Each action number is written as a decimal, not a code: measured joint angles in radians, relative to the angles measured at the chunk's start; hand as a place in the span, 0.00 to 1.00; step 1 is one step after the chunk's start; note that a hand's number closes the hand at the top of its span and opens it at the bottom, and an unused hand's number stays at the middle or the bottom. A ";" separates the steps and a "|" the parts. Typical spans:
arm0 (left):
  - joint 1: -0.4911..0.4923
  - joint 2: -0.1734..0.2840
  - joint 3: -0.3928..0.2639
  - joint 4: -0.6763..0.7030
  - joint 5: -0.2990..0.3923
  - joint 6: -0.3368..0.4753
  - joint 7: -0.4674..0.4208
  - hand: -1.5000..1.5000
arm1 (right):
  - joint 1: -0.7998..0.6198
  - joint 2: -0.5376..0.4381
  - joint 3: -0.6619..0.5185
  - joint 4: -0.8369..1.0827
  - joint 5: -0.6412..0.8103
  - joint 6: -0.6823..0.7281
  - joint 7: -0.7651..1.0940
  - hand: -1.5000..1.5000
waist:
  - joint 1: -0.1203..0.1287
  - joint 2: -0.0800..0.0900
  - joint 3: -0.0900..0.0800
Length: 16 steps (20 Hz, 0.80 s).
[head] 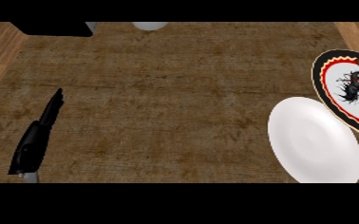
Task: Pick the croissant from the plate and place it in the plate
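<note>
A plain white plate (312,140) lies at the right side of the brown counter, with nothing on it. Behind it, partly cut by the right edge, is a patterned plate (336,80) with a black, red and yellow rim and a dark picture in its white middle. No croissant shows anywhere in the head view. My left hand (36,140) stands at the lower left, fingers straight and pointing away from me, holding nothing. My right hand is out of the picture.
A black object (52,28) sits in the far left corner and a white rounded thing (150,25) shows at the far edge. Lighter wood strips (8,45) border the counter's left and right sides.
</note>
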 measured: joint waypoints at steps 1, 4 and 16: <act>-0.009 -0.002 -0.001 0.011 -0.005 0.003 -0.001 0.50 | -0.008 0.014 0.011 0.011 0.011 -0.002 -0.001 1.00 | -0.002 0.000 0.000; -0.019 0.009 0.014 0.020 0.002 -0.004 -0.001 0.50 | -0.030 0.061 0.024 0.052 0.017 0.017 0.021 1.00 | -0.004 0.000 0.000; 0.001 0.002 0.018 -0.009 -0.001 -0.013 0.002 0.50 | -0.104 0.136 -0.063 0.207 -0.046 0.045 0.100 0.00 | -0.004 0.002 0.001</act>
